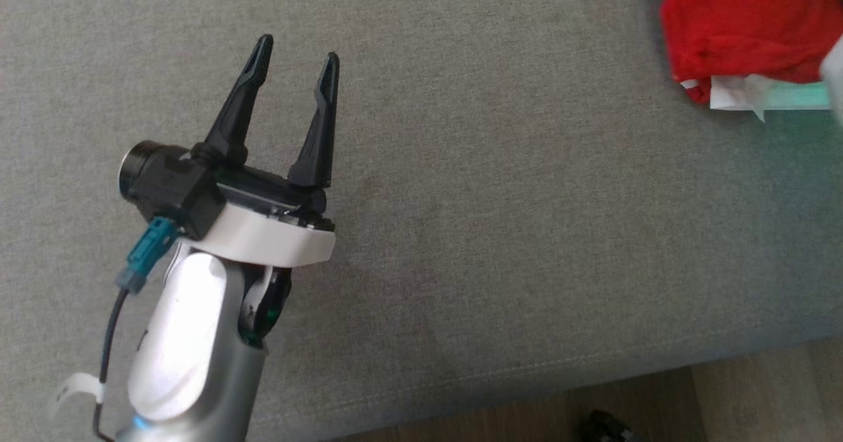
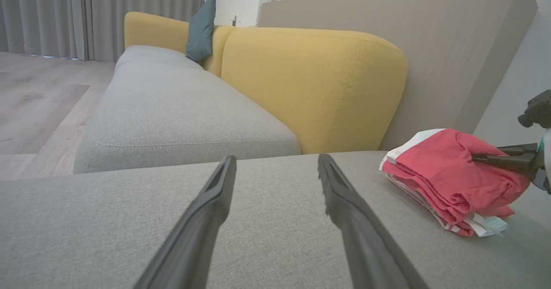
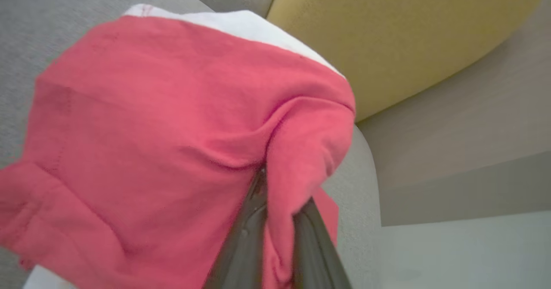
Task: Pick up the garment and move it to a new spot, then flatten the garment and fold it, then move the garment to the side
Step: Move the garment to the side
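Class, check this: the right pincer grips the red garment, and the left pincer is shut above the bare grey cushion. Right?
No: the left pincer is open, as the head view shows. The right pincer does grip the red garment.

Garment (image 2: 452, 172): red knit fabric with white panel and white edging, thin red stripes on trim of lower layers. Folded into thick, uneven bundle of several layers; top layer puckered, creased. White edge sticks out at upper left and at bottom corner. Rests on grey sofa seat (image 2: 258, 246), near seat's right end, just beside end of yellow backrest (image 2: 314, 86). Raised fold of top red layer pinched between closed fingers of right end effector (image 3: 280, 194). Head view: bundle at top right corner, cut by frame edge.
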You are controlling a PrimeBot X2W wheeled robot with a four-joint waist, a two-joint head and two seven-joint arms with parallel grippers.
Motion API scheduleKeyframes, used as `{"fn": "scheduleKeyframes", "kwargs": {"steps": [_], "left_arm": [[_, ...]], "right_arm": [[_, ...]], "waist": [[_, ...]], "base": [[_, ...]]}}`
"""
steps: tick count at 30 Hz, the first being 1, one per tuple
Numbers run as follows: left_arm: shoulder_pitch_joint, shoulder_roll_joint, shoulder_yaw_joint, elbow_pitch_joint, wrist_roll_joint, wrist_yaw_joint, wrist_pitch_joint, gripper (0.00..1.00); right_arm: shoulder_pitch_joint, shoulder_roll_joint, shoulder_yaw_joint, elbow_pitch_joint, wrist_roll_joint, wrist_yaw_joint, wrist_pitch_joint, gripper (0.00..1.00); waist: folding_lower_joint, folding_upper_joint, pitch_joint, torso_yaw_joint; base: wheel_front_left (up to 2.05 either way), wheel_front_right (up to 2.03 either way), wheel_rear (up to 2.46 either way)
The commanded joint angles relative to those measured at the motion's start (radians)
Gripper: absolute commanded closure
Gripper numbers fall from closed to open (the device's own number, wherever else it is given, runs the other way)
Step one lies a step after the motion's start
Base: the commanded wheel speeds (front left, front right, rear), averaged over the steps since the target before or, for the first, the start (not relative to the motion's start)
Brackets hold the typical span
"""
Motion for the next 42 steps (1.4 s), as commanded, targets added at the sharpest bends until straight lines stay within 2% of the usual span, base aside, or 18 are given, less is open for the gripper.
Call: {"fn": "scheduleKeyframes", "kwargs": {"steps": [1, 7, 13, 14, 15, 25, 30, 36, 42], "left_arm": [[-0.026, 0.011, 0.033, -0.029, 0.010, -0.008, -0.005, 0.00], [-0.026, 0.011, 0.057, -0.034, 0.018, -0.019, -0.005, 0.00], [-0.027, 0.009, 0.061, -0.034, 0.022, -0.023, -0.005, 0.00], [-0.026, 0.009, 0.062, -0.033, 0.022, -0.024, -0.005, 0.00], [-0.025, 0.009, 0.063, -0.032, 0.023, -0.025, -0.005, 0.00], [0.004, 0.008, 0.070, -0.018, 0.012, -0.025, -0.005, 0.00], [0.028, 0.007, 0.065, -0.022, -0.013, -0.005, -0.005, 0.00], [0.083, 0.007, 0.083, -0.030, -0.029, 0.026, -0.005, 0.00], [0.153, 0.007, 0.107, -0.032, -0.034, 0.049, -0.005, 0.00]], "right_arm": [[0.008, -0.039, -0.017, -0.022, -0.006, 0.007, 0.007, 1.00], [0.054, -0.031, -0.146, -0.056, -0.059, 0.007, 0.076, 1.00], [0.098, 0.002, -0.223, -0.108, -0.090, 0.007, 0.111, 1.00], [0.106, 0.013, -0.240, -0.116, -0.092, 0.007, 0.115, 0.57], [0.116, 0.025, -0.256, -0.123, -0.094, 0.007, 0.124, 0.00], [0.161, 0.090, -0.330, -0.236, -0.150, 0.007, 0.138, 0.00], [0.169, 0.162, -0.356, -0.293, -0.150, 0.007, 0.055, 0.00], [0.229, 0.340, -0.377, -0.351, -0.118, 0.007, -0.088, 0.00], [0.360, 0.529, -0.420, -0.385, -0.095, 0.007, -0.220, 0.00]], "waist": [[-0.0001, 0.0000, 0.002, 0.002], [-0.0001, 0.0000, 0.014, 0.006], [-0.0001, 0.0000, 0.017, 0.003], [-0.0001, 0.0000, 0.015, 0.002], [-0.0001, 0.0000, 0.012, 0.000], [-0.0001, 0.0000, -0.068, 0.009], [-0.0001, 0.0000, -0.142, 0.041], [-0.0001, 0.0000, -0.240, 0.081], [-0.0001, 0.0000, -0.325, 0.116]], "base": [[0.00, 0.00, 0.00], [0.00, 0.00, 0.00], [0.00, 0.00, 0.00], [0.00, 0.00, 0.00], [0.00, 0.00, 0.00], [0.00, 0.00, 0.00], [0.00, 0.00, 0.00], [0.00, 0.00, 0.00], [0.00, 0.00, 0.00]]}}
